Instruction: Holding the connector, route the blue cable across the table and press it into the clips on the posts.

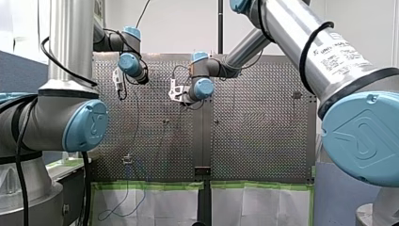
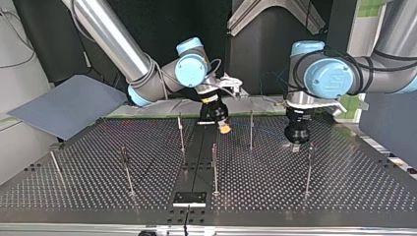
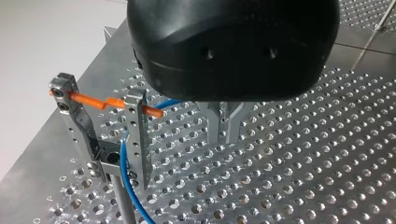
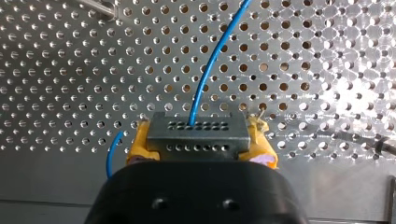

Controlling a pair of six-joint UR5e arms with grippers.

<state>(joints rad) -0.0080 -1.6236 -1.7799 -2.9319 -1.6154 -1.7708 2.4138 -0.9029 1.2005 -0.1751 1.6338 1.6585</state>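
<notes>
Just beside blue cable (image 3: pixel 121 163), clip post (image 3: pixel 138 140)

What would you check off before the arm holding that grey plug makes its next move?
1. Connector clamped between my right gripper's yellow pads: ok.
2. Blue cable leaves connector without a snag: ok.
3. Cable seated in clip bracket beside my left gripper: cannot tell.
4. Posts upright: ok.
5. Grippers apart, top view: ok.
</notes>
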